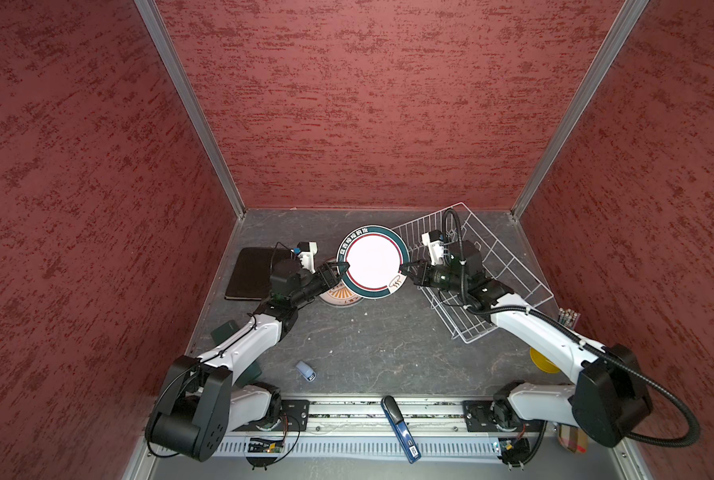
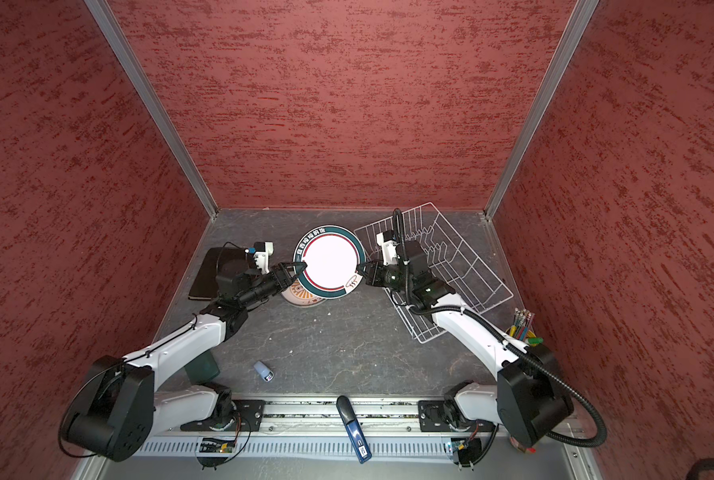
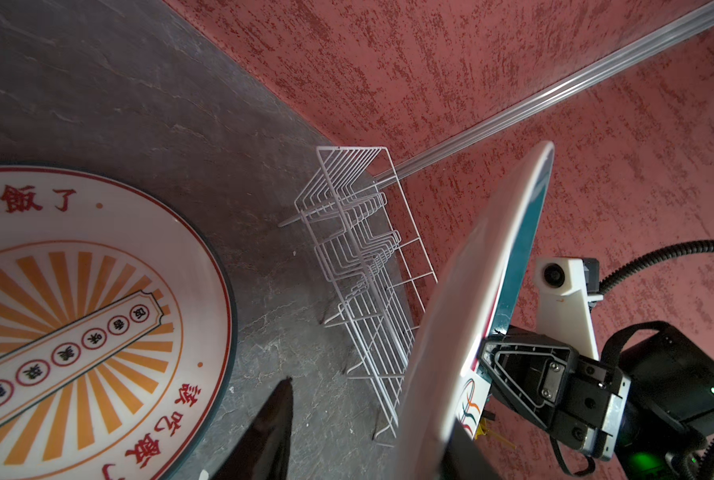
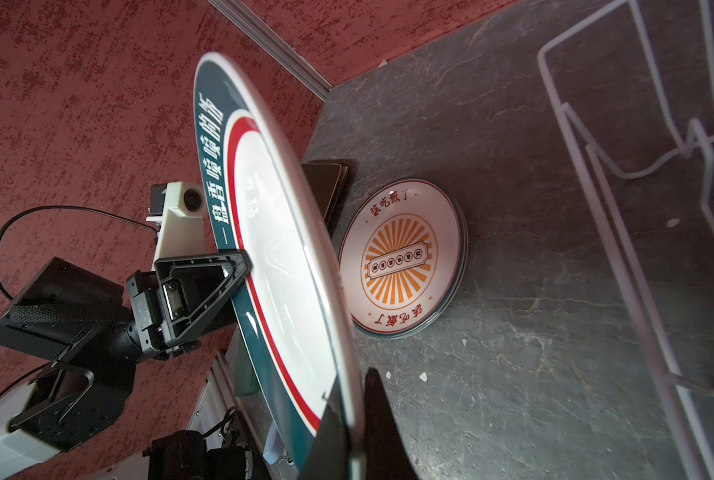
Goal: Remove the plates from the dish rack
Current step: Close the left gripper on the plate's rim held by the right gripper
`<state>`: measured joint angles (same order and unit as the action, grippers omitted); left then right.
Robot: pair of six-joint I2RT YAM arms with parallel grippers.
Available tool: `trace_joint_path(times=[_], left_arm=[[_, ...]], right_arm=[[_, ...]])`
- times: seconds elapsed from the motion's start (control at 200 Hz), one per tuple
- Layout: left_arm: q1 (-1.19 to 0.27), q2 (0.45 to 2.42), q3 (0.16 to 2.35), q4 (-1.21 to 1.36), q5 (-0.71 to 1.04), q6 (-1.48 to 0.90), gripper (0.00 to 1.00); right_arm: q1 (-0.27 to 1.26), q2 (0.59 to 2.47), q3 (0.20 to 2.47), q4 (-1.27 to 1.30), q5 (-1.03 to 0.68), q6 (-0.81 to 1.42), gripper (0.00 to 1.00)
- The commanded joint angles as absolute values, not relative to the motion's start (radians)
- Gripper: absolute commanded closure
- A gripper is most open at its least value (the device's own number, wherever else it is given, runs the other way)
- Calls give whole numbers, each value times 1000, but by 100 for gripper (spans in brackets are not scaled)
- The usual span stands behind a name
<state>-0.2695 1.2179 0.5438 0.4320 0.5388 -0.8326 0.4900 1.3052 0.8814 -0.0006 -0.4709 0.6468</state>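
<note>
A round white teal-rimmed plate (image 1: 372,262) (image 2: 330,259) hangs tilted above the table between both arms. My right gripper (image 1: 405,268) (image 4: 349,390) is shut on its right rim. My left gripper (image 1: 342,268) (image 3: 372,415) straddles the left rim and is open, with one finger well clear of the plate's underside (image 3: 484,270). An orange-sunburst plate (image 1: 338,296) (image 3: 77,311) (image 4: 401,257) lies flat below the left gripper. A dark brown square plate (image 1: 249,272) (image 4: 326,178) lies to its left. The white wire dish rack (image 1: 505,270) (image 3: 359,257) stands at the right with no plate showing in it.
A small blue-grey object (image 1: 305,370) lies near the front. A blue-and-black tool (image 1: 401,428) rests on the front rail. A cup of pens (image 2: 521,324) and a yellow object (image 1: 542,359) sit at the right wall. Red walls close three sides.
</note>
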Motion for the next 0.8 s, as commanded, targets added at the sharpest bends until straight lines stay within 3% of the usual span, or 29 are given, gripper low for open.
trace_joint_path(times=[0.0, 0.702, 0.797], left_arm=[[-272, 1226, 530, 469, 553, -836, 59], [-270, 1232, 526, 515, 572, -857, 100], [-269, 1232, 526, 514, 573, -857, 100]], right_arm=[[495, 1312, 892, 104, -547, 675, 100], [495, 1365, 903, 142, -648, 695, 100], [495, 1370, 911, 134, -661, 687, 80]])
